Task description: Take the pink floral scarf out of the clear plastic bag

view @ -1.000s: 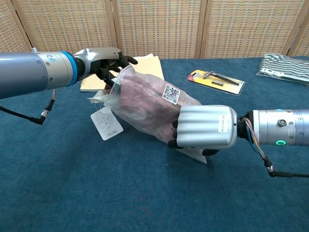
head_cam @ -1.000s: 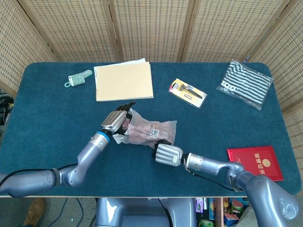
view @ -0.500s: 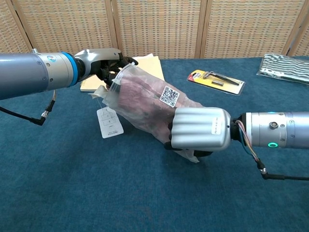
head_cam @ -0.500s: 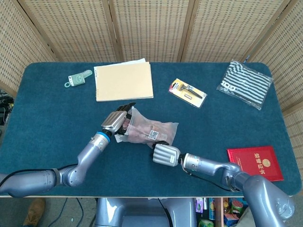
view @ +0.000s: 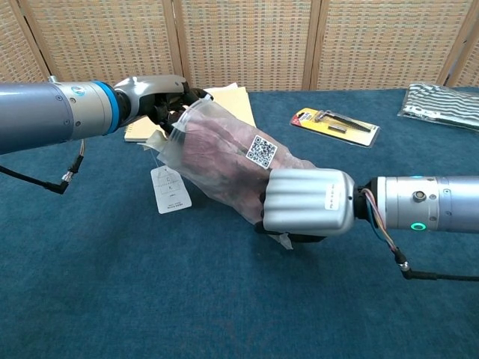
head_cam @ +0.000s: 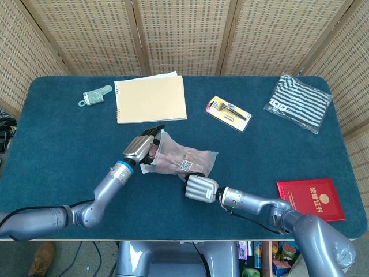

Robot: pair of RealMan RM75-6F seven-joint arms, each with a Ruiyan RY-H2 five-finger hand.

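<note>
Far left on the blue worktop (head_cam: 52,144) lies a small green tag (head_cam: 95,96), then a tan notebook (head_cam: 150,99) just behind the action. The left hand (view: 153,96) grips the open mouth end of the clear plastic bag (view: 224,161), fingers curled onto the film, a white label (view: 170,190) dangling below. The pink floral scarf (view: 217,153) sits mostly inside the bag, which is lifted at a tilt between both hands. The right hand (view: 307,202) is clamped on the bag's lower end, fingers folded over it. Further right: a yellow razor pack (head_cam: 229,112), a striped packet (head_cam: 298,102) at the back corner, and a red booklet (head_cam: 311,198) near the front edge.
</note>
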